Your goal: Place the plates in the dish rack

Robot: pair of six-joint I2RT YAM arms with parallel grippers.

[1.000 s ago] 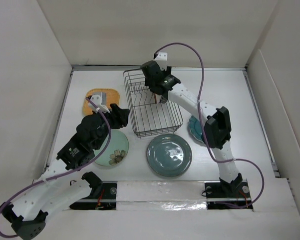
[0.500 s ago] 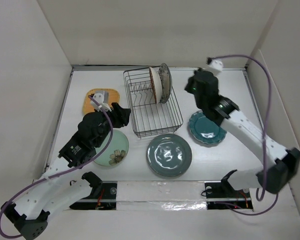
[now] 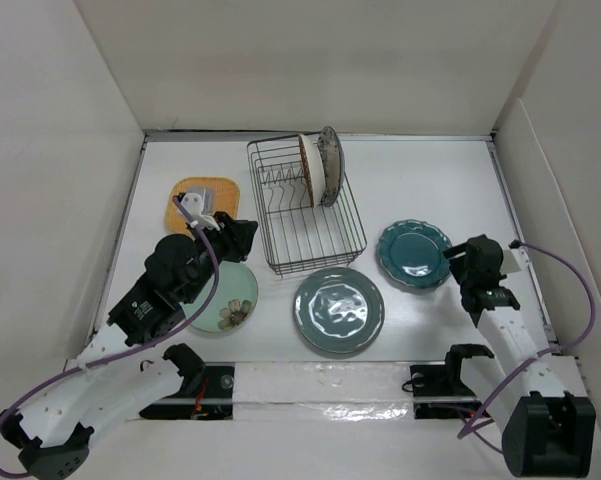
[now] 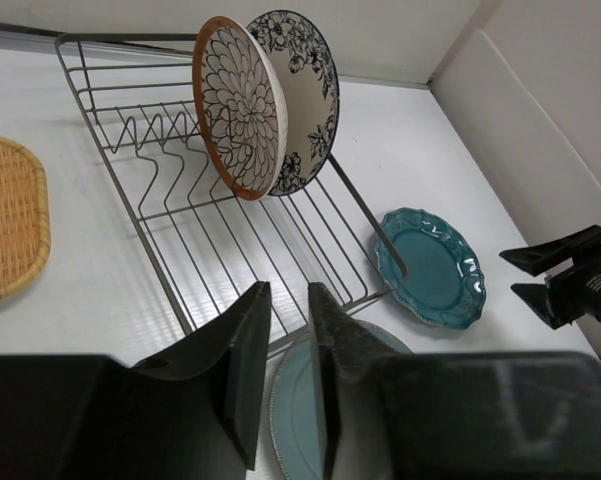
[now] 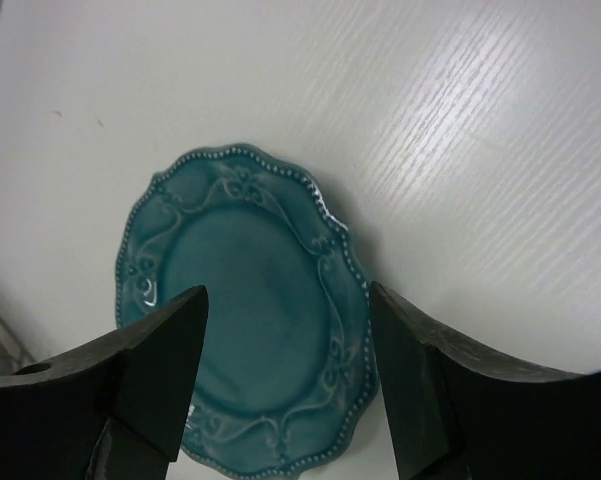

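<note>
Plates in rack: orange-brown plate and white-and-blue plate stand on edge at the 1 o'clock corner of the dish rack.
Plates on table: teal plate lies at 4 o'clock of the rack, grey-green plate at 6, mint plate at 8; orange square mat at 9.
Just changed: the right arm has left the rack and swung down to the teal plate's 3 o'clock rim.
Right gripper: spread wide, empty, framing that plate.
Left gripper: narrow gap, nothing held, near the rack's 7 o'clock corner; hardly moved.
Meaning: two of five loaded; the teal plate is likely next.
</note>
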